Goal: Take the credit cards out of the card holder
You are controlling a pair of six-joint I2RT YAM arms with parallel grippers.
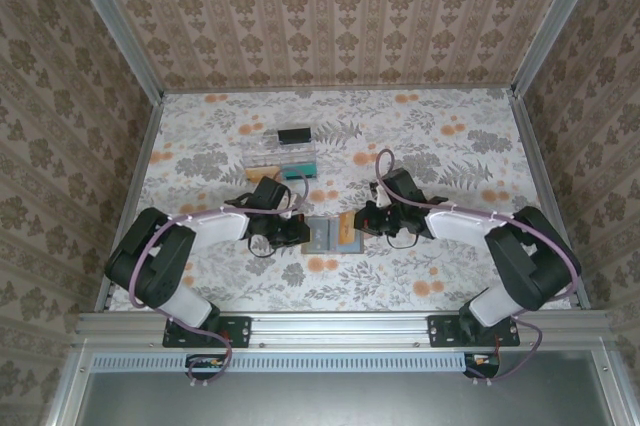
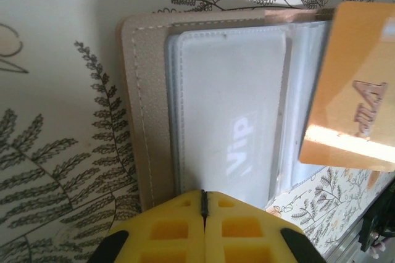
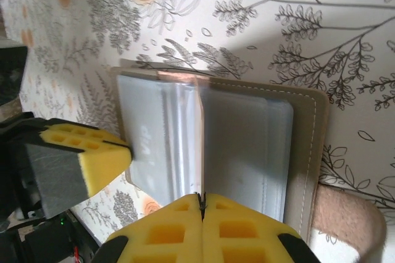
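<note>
Card holder (image 2: pixel 148 90) pocket shows "Vip" (faint).

In the left wrist view, the word "Vip" stands in pale, slanted letters on a pale plastic pocket of the card holder (image 2: pixel 145 121). It runs sideways along the pocket, with a capital V first and a lower-case i and p after it. The yellow-orange credit card (image 2: pixel 349 78) beside it carries raised, shiny letters, also turned sideways. A V can be made out, followed by further strokes that may be an I and a P or an A, but they are not sure. In the right wrist view, faint pale lettering shows on the holder's left panel, readable as "VIP".
</note>
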